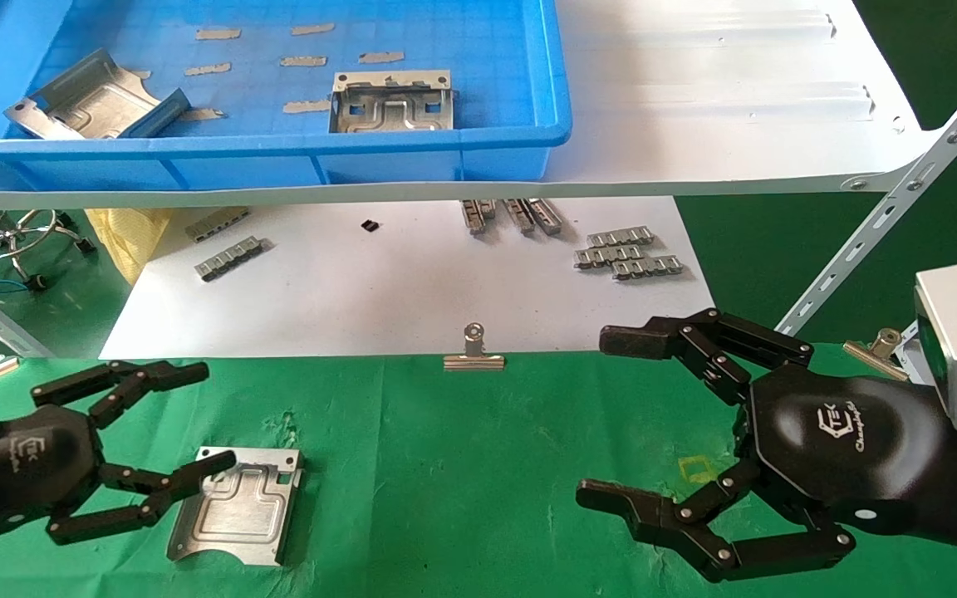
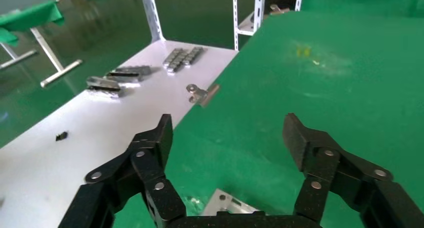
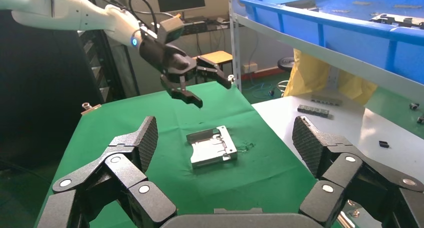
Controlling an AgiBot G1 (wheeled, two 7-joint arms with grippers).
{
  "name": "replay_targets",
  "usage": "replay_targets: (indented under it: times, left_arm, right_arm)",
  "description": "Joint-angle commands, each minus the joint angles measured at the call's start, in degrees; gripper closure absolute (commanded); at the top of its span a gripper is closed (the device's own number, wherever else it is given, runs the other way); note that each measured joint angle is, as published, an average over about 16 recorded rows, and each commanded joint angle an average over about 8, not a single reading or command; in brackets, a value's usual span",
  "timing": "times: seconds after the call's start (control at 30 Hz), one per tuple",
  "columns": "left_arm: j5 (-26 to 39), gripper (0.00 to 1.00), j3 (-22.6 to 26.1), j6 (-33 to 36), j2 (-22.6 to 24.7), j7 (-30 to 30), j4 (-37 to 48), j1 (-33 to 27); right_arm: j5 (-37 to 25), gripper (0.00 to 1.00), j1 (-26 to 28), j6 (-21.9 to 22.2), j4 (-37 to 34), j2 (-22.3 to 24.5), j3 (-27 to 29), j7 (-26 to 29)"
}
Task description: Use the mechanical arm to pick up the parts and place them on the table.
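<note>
— Three parts are counted: one part on the table (image 1: 238,507) lies flat on the green cloth, and two parts remain in the blue bin (image 1: 495,158) on the white shelf (image 1: 736,124), a tilted part (image 1: 84,104) toward the robot's left and a flat part (image 1: 391,101) near the middle.

— How are the claws seen?

— The left gripper (image 1: 154,432) is held with its fingers spread apart and nothing clamped; from the head view one finger overlaps the placed part's edge, but in the right wrist view it is seen hovering above it. The right gripper (image 1: 653,423) is also spread wide and empty, high over the table (image 1: 487,465) on the robot's right.

— What could go wrong from here?

— The placed part could be clipped and dragged if the left gripper is lowered or swept sideways. The bin's front wall and the shelf edge could be struck on any reach upward. The tilted part, leaning against the bin wall, could be expected to slip if pinched on its raised edge. The binder clip (image 1: 473,353) at the cloth's edge could be knocked.
</note>
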Motion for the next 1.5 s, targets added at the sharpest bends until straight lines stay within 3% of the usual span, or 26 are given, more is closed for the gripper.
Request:
replay_targets:
  times: [0.03,0.43,1.5]
  left_arm:
    - [-2.6,0.0,-0.4,2.2,0.2,-0.3,1.6,0.7]
    - [-0.2,0.0,-1.8,1.7,0.7,-1.9,-0.3,0.5]
    - [9.1,0.0,-17.9,7.3,6.1,-21.0,-12.4,1.6]
  right_arm:
    - [0.0,0.0,0.0,0.0,0.0,0.0,0.0,0.0]
    - [0.0,0.0,0.0,0.0,0.0,0.0,0.0,0.0]
    - [0.0,0.0,0.0,0.0,0.0,0.0,0.0,0.0]
